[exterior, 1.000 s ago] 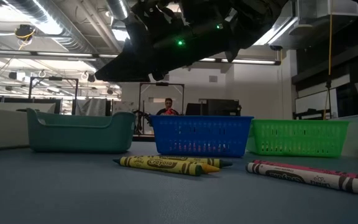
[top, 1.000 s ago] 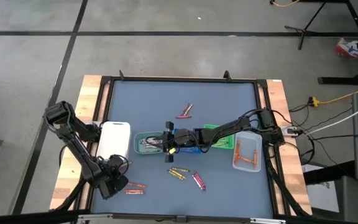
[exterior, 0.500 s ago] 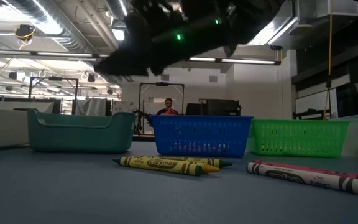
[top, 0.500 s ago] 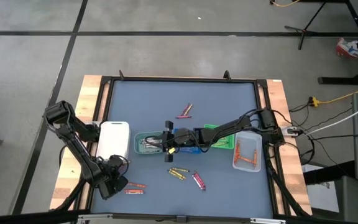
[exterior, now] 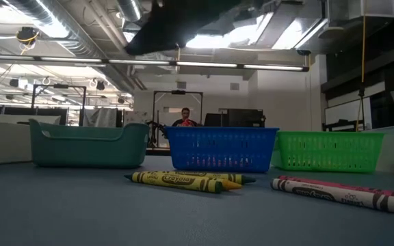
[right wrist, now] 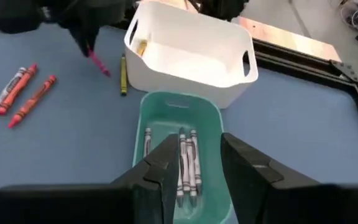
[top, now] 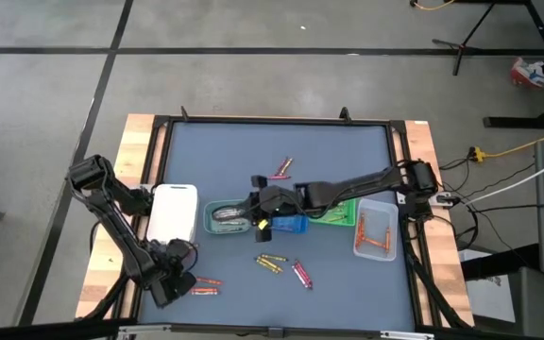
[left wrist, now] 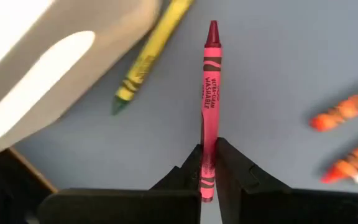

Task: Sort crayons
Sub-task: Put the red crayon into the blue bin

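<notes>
My left gripper (left wrist: 208, 149) stands at the table's near left corner (top: 173, 279), pointing down, shut on a red crayon (left wrist: 210, 93). The right wrist view shows that crayon (right wrist: 98, 62) slanting below it. A yellow crayon (left wrist: 142, 62) lies beside the white tray (top: 175, 212), and two orange crayons (right wrist: 27, 93) lie flat nearby. My right gripper (right wrist: 194, 168) hovers open and empty above the teal tray (top: 225, 217), which holds several grey crayons (right wrist: 185, 155). My left gripper pinches the red crayon near its blunt end (left wrist: 208, 134) between its two fingers, coming from above. The pointed tip (left wrist: 213, 28) sticks out past the fingers. The crayon slants down below the fingers (right wrist: 82, 34); whether its tip is clear of the table, I cannot tell.
Blue (top: 286, 225) and green (top: 333, 208) trays stand right of the teal one, and a clear tray (top: 376, 229) with orange crayons stands at the right. Yellow (exterior: 176, 180) and pink (exterior: 340, 193) crayons lie near the front. Two pink crayons (top: 281, 168) lie farther back.
My right gripper has gone up from just over the teal tray and has tipped toward level; in the low view its arm has climbed almost out of the top of the picture.
</notes>
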Motion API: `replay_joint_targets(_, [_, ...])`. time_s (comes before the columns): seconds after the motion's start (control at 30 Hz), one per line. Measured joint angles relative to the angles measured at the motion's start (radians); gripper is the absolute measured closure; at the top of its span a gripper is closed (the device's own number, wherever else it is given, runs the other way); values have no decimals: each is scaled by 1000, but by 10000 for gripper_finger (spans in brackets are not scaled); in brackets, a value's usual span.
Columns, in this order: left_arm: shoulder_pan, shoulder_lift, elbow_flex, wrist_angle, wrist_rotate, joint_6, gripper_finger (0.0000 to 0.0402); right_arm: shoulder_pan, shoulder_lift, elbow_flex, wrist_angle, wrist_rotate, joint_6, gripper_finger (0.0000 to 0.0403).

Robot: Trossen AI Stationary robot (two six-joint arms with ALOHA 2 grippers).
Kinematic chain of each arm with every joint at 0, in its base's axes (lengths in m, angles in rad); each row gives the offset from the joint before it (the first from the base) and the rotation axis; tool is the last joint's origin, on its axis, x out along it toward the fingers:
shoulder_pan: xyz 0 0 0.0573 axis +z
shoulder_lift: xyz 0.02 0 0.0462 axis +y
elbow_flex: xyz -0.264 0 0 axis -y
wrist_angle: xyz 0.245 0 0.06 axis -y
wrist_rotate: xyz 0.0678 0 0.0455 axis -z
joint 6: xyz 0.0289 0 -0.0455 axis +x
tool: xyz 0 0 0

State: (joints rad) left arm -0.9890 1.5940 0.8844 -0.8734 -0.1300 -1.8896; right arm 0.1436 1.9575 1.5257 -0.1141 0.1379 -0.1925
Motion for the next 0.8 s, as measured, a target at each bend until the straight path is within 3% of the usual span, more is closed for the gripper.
replay_joint_targets(0.2, [13, -2, 85, -2, -89, 16, 394, 1, -10, 136, -292, 0, 0, 285])
replay_joint_targets(0.4, [62, -3, 163, 8, -334, 72, 394, 17, -12, 283, -576, -12, 0, 285])
replay_joint_targets(0.6, [157, -3, 193, 88, -569, 271, 394, 63, -27, 405, -896, -19, -3, 285])
replay_joint_targets(0.8, [283, -3, 193, 287, -672, 591, 394, 121, -123, 407, -1071, -23, 50, 285])
